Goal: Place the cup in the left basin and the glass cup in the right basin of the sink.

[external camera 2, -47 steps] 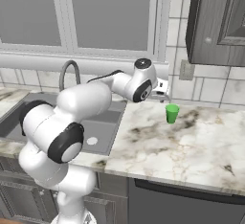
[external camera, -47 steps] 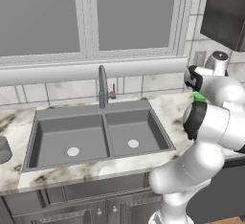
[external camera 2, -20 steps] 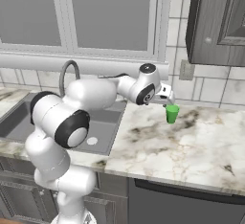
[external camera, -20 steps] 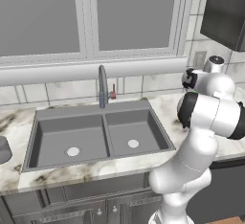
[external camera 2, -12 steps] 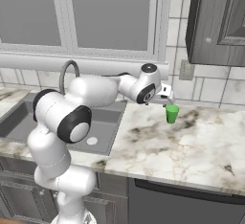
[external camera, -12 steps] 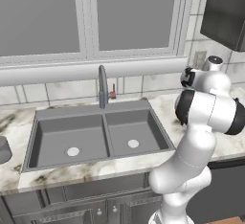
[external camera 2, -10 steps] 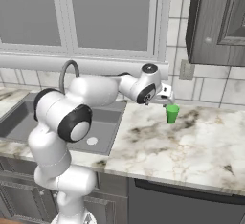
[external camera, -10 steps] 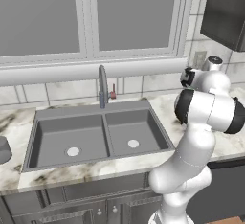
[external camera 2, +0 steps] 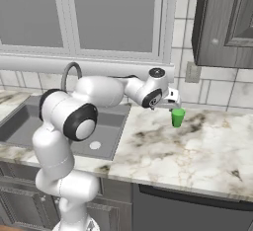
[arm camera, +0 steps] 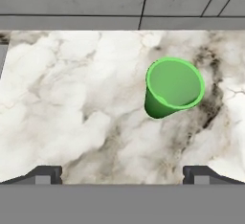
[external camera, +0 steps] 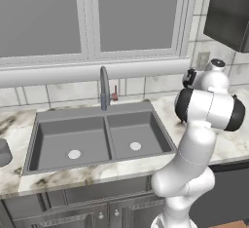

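Right-hand stretch of the marble bench [external camera 2: 197,151], seen from the base and from the hand. The cup [external camera 2: 178,117], a small bright green tumbler, stands upright and empty on the bench near its back edge, below the tiled wall and well to the right of the sink [external camera: 99,139]. From the hand camera the cup [arm camera: 173,87] lies up and to the right of centre, its open mouth facing the lens. The tool [external camera 2: 174,105] hangs just above and slightly left of the cup, apart from it; its fingertips [arm camera: 43,174] are spread wide at the two lower corners of the hand view, with nothing between them.

The sink is set into the bench under the window, with the faucet [external camera: 104,87] rising at its back edge over the centre divider. The left basin [external camera: 70,142] and the right basin [external camera: 136,134] each show a light round drain and hold no object. The glass cup [external camera: 4,152], grey and cylindrical, stands at the far left edge of the bench, partly cut off by the frame, well apart from the tool.
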Tool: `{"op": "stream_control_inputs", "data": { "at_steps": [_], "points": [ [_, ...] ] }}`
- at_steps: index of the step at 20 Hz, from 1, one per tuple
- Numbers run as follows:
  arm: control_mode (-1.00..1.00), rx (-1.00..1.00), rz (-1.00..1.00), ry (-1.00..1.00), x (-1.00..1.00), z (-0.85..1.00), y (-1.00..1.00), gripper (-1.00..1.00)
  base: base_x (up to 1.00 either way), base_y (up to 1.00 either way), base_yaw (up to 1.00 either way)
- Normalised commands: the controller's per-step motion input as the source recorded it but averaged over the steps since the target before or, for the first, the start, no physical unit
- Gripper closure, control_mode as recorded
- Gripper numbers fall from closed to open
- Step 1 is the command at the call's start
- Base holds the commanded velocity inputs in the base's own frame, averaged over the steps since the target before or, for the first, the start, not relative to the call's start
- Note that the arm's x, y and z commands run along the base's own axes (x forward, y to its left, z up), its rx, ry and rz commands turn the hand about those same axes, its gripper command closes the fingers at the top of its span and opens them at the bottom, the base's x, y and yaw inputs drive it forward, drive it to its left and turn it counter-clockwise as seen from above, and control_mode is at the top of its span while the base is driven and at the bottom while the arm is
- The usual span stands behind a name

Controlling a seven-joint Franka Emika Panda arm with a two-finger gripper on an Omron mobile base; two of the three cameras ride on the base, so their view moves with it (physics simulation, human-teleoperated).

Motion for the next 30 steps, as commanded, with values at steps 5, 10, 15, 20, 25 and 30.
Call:
{"op": "stream_control_inputs", "data": {
  "at_steps": [5, 10, 15, 20, 25, 30],
  "points": [
    [-1.00, 0.00, 0.04, 0.00, 0.12, -0.09, -0.05, -1.00, 0.00, 0.00, 0.00],
    [-1.00, 0.00, 0.04, 0.00, 0.10, -0.07, -0.06, -1.00, 0.00, 0.00, 0.00],
    [-1.00, 0.00, 0.02, 0.00, 0.08, -0.08, -0.05, -1.00, 0.00, 0.00, 0.00],
    [-1.00, 0.00, 0.01, 0.00, 0.09, -0.09, -0.03, -1.00, 0.00, 0.00, 0.00],
    [-1.00, 0.00, 0.00, 0.00, 0.13, -0.09, -0.02, -1.00, 0.00, 0.00, 0.00],
    [-1.00, 0.00, 0.00, 0.00, 0.12, -0.09, -0.06, -1.00, 0.00, 0.00, 0.00]
  ]
}}
